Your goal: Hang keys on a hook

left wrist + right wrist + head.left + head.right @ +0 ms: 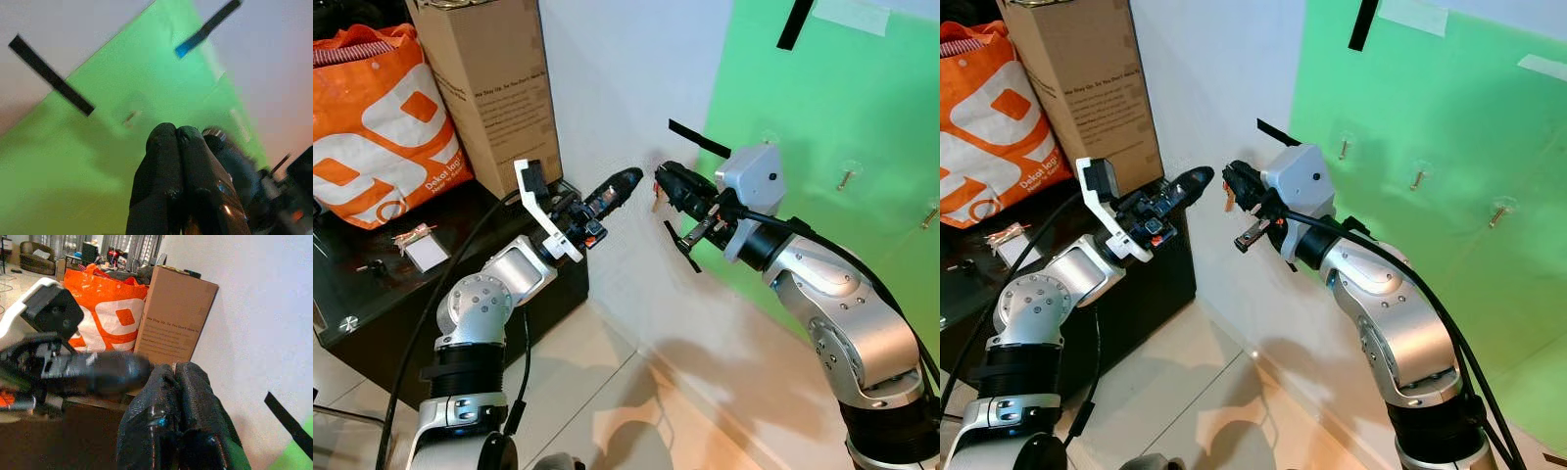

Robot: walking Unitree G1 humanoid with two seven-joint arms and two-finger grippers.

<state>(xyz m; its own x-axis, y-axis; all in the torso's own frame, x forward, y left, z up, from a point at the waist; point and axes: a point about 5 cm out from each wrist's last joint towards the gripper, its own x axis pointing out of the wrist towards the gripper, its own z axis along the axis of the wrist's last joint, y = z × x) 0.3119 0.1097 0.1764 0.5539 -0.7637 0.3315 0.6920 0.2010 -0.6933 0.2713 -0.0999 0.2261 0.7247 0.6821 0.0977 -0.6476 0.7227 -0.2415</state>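
Observation:
My right gripper [664, 180] is raised in front of the white wall and shut. A small brownish key piece [1229, 203] hangs just below its fingertips, and a thin metal sliver [173, 365] pokes out between the fingers in the right wrist view. My left gripper [630, 179] points at it tip to tip, a short gap away, shut with nothing seen in it. To the right, small hooks [1342, 149] [1417, 179] [1500, 212] stick out of the green panel [822, 117] on the wall, well beyond the right gripper.
A black cabinet [421, 294] on the left carries an orange bag [382, 127], a brown cardboard box [494, 88], and a white card with small bits [423, 245]. Black tape strips [698, 139] hold the green panel. Tiled floor lies below.

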